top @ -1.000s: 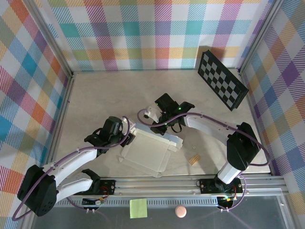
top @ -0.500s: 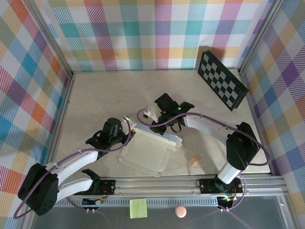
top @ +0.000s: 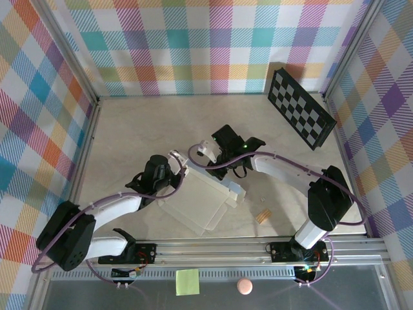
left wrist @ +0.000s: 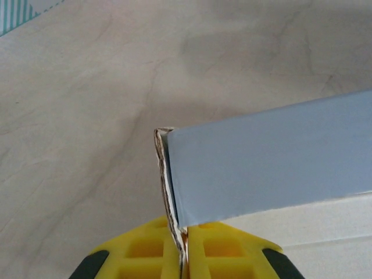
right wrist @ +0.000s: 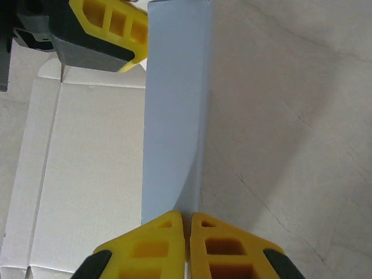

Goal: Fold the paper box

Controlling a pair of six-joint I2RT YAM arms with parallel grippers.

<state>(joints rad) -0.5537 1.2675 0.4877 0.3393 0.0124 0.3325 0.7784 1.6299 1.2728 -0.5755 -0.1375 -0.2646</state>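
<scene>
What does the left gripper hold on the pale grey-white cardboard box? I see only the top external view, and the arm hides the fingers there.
Observer: The left wrist view shows the left gripper shut on one end of an upright side wall of the pale grey-white cardboard box.
Operator: And the right gripper?
Observer: The right wrist view shows the right gripper shut on that same wall, partway along it.
Operator: Is the wall one layer?
Observer: It seems not; at the left end its edge shows two layers pressed together.
</scene>
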